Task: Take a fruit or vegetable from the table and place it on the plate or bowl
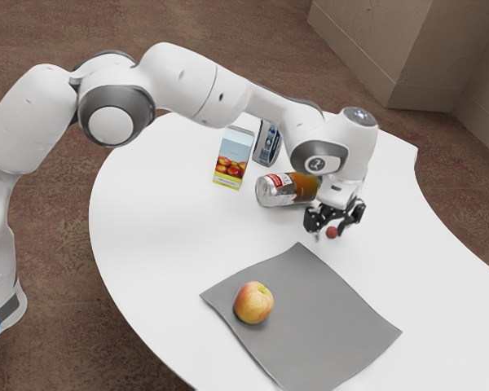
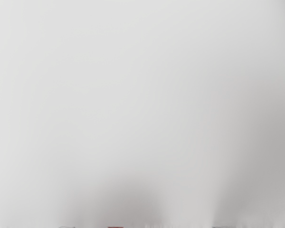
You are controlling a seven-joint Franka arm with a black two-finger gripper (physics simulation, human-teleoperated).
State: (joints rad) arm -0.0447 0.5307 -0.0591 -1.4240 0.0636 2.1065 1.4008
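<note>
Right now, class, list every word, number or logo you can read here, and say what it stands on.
No text can be read.
Carton: print above the fruit picture, too blurred.
Bottle lying on its side: red and white label, too blurred.
Blue and white package beside the carton: markings too small.

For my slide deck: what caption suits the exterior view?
Franka gripper at a small red item over a white table, near an apple on a grey mat.

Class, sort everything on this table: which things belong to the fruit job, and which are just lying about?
Job: small red round item at black gripper; yellow-red apple; grey flat mat.
Lying about: fruit-printed juice carton; blue-white can; toppled glass bottle.
</note>
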